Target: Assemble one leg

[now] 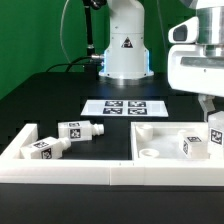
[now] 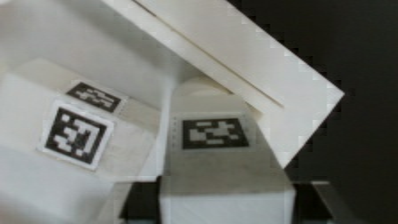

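My gripper (image 1: 209,108) comes down at the exterior view's right over the wide flat white panel (image 1: 160,138). In the wrist view the gripper (image 2: 228,200) is shut on a white leg (image 2: 217,150), whose square tag faces the camera, with a dark finger (image 2: 150,196) on each side of it. That leg (image 1: 216,134) shows at the right edge of the exterior view, low over the panel. A second tagged leg (image 1: 193,145) lies on the panel just beside it and also shows in the wrist view (image 2: 75,130).
Two more legs (image 1: 80,130) (image 1: 46,148) (image 1: 49,147) lie in the white frame's left bay (image 1: 12,158). The marker board (image 1: 124,107) lies behind, in front of the robot base (image 1: 124,50). The panel has a round hole (image 1: 148,154) near its front.
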Robot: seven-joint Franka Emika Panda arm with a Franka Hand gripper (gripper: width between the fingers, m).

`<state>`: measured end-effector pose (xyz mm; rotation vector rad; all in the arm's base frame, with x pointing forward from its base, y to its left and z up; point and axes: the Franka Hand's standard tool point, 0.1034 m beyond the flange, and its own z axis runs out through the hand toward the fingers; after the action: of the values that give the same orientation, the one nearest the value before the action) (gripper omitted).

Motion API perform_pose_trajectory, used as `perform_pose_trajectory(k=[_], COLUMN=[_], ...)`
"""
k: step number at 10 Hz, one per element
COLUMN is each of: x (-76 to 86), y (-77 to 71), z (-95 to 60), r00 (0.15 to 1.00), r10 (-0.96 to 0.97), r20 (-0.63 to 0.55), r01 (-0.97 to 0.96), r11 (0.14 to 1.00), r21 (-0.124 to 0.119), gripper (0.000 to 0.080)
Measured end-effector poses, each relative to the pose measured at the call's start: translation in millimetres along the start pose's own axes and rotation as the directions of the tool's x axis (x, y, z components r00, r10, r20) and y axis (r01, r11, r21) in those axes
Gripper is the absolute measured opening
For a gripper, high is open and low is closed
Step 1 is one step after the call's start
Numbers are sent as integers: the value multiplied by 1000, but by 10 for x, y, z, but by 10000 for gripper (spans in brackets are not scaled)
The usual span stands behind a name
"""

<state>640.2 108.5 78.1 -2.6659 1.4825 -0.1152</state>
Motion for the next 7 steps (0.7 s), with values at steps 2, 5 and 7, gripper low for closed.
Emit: perform_pose_trajectory(k=[2, 5, 7], x=[-4, -27, -10], y=[1, -7, -13], z=[1, -1, -10], r00=[999, 981, 965], r10=[-47, -193, -263], r20=[0, -2, -3], r01=[47, 193, 263], r11=[999, 981, 965], r21=[0, -2, 4], gripper=[390, 611, 647])
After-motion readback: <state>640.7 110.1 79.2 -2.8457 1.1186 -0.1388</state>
